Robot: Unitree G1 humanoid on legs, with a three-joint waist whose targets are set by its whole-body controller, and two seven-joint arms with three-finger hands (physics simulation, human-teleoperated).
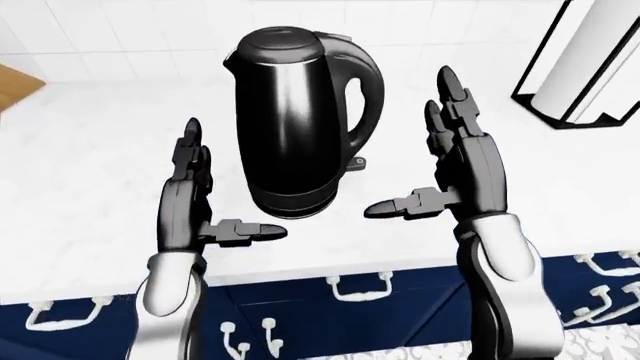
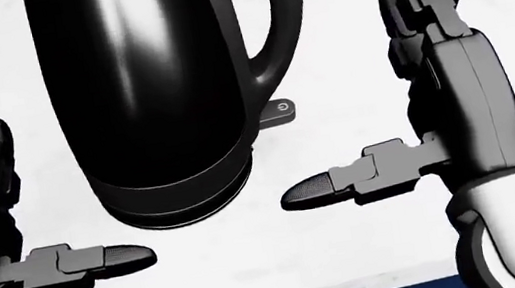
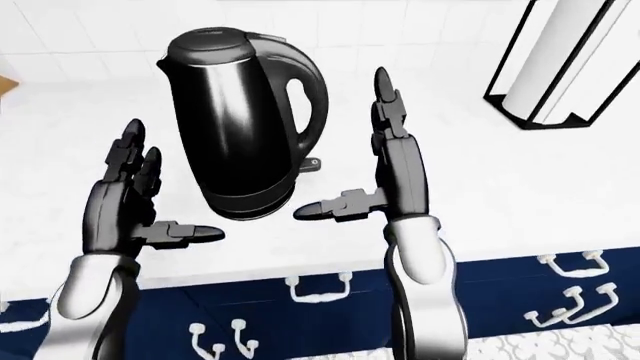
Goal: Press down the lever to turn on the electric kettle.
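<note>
The electric kettle (image 1: 300, 127) is placed upright on the counter (image 1: 90, 187); its lever (image 2: 279, 109) is seen beside its base. Both hands, left (image 1: 190, 196) and right (image 1: 455, 161), are held spread on either side of the kettle, nothing being touched, probably in preparation for pressing.

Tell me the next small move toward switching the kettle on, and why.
Probably ease the right hand left and down toward the lever at the kettle base. Both hands hang open beside the kettle, touching nothing, and the lever sits on the right hand's side.
</note>
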